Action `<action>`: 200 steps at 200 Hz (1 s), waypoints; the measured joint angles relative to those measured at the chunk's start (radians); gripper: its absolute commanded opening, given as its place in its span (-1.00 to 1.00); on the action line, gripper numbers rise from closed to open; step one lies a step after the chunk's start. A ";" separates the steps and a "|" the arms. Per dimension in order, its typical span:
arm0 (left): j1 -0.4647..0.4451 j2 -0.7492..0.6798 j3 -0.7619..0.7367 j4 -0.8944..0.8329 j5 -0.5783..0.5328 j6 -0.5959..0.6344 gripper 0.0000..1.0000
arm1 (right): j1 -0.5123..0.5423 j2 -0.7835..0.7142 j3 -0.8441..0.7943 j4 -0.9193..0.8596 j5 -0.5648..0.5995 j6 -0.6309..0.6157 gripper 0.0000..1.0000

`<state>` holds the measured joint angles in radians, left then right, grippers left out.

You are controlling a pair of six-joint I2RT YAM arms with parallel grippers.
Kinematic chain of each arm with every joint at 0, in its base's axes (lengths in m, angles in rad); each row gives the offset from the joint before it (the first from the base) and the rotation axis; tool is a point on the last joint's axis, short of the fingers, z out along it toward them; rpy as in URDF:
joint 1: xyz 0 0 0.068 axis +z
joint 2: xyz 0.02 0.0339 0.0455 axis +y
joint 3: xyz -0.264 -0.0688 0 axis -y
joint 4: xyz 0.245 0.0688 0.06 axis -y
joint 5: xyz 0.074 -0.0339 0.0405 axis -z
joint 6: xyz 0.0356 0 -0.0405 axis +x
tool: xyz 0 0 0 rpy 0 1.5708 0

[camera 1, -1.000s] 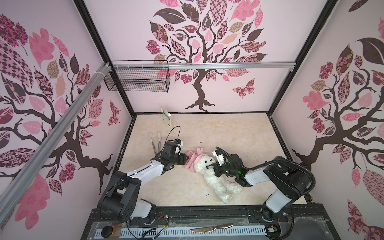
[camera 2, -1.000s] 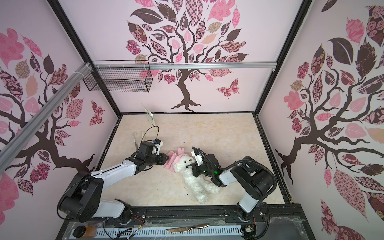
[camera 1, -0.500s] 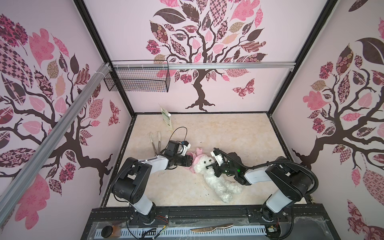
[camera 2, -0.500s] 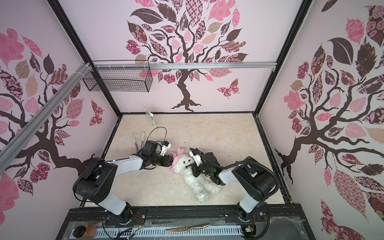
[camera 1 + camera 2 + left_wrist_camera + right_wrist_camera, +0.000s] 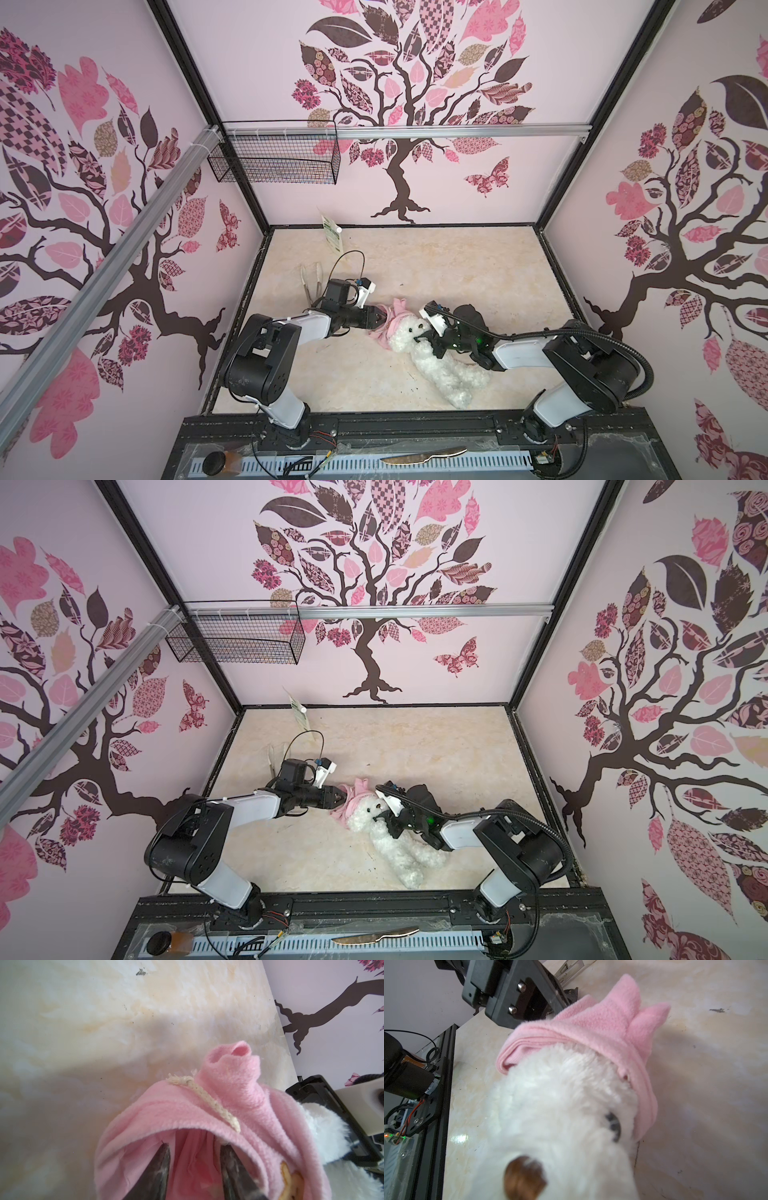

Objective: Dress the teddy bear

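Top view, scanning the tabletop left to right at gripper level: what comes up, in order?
tongs → left gripper → pink hoodie → teddy bear. The right gripper overlaps the teddy bear, so it is left out.

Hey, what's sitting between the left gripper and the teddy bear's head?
The pink hoodie, bunched over the teddy bear's crown; the left wrist view shows the left gripper reaching inside its opening.

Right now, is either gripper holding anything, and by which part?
The right gripper seems clamped on the teddy bear near its neck; exact spot hidden. The left gripper grips nothing: its jaws stand apart inside the opening of the pink hoodie.
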<state>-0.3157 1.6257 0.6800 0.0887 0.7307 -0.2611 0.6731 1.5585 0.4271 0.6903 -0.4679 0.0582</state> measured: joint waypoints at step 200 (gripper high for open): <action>-0.055 0.140 0.059 0.064 0.312 0.012 0.10 | 0.007 -0.060 -0.095 0.122 0.062 -0.086 -0.93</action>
<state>-0.3702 1.7657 0.7387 0.1524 1.0431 -0.2489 0.6804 1.4986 0.3325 0.8127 -0.4057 -0.0280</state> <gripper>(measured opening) 0.533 0.177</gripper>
